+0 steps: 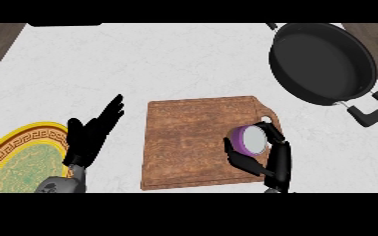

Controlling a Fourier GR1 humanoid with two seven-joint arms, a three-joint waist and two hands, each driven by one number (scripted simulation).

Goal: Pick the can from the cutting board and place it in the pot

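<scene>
In your head view, the right hand (264, 156) is curling around the purple can (249, 138) on the cutting board's (192, 140) right side. The left hand (92, 132) is resting open. The pot's (321, 62) rim is getting cropped above.

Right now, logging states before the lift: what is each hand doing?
Left hand: open, fingers straight, resting beside the cutting board.
Right hand: shut on the can, fingers curled round it.
</scene>
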